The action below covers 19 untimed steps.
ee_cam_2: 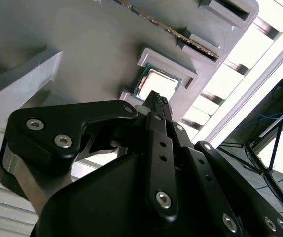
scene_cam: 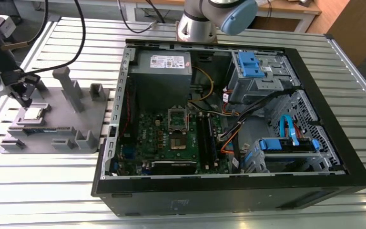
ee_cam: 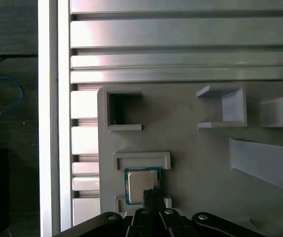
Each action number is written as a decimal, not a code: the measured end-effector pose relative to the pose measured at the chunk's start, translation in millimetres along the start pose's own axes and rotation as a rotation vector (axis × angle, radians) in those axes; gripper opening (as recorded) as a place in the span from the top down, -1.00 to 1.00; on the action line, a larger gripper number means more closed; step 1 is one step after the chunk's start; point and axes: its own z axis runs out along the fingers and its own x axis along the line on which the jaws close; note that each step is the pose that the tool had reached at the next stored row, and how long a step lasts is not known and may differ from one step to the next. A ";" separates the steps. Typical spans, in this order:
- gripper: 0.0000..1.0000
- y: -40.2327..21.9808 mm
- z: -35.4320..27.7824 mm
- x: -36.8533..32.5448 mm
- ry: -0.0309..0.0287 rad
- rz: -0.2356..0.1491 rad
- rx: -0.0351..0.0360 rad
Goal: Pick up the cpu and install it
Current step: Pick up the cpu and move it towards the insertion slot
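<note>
The cpu is a small square chip with a shiny silver top, lying flat in a shallow seat on the grey fixture plate at the exterior view's left. My gripper hangs just above it, with its black fingers pressed together and nothing between them. Both wrist views show the fingertips over one edge of the cpu, apart from it. On the motherboard inside the open computer case, the socket lies with its metal frame raised.
A long green memory stick lies in a slot on the plate beside the cpu. Grey posts rise from the plate close to the gripper. The black case wall stands between plate and motherboard. Cables cross the case's interior.
</note>
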 end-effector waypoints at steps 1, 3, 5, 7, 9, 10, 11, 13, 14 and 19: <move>0.79 0.0 0.7 0.3 0.0000 0.000 0.0001; 0.79 -0.1 2.5 0.5 -0.0002 0.000 -0.0001; 0.79 -0.2 5.4 0.6 -0.0002 0.000 -0.0001; 0.79 -0.2 8.1 0.7 -0.0002 0.000 -0.0001; 0.79 -0.3 8.8 0.8 0.0001 0.000 0.0001; 0.79 -0.3 8.8 0.8 0.0001 0.000 0.0001; 0.79 -0.3 8.8 0.8 0.0002 0.000 0.0001; 0.79 -0.3 10.4 0.7 -0.0005 0.000 -0.0003; 0.79 -0.3 11.4 0.7 -0.0003 0.000 -0.0001; 0.79 -0.5 14.0 0.8 0.0001 0.000 0.0001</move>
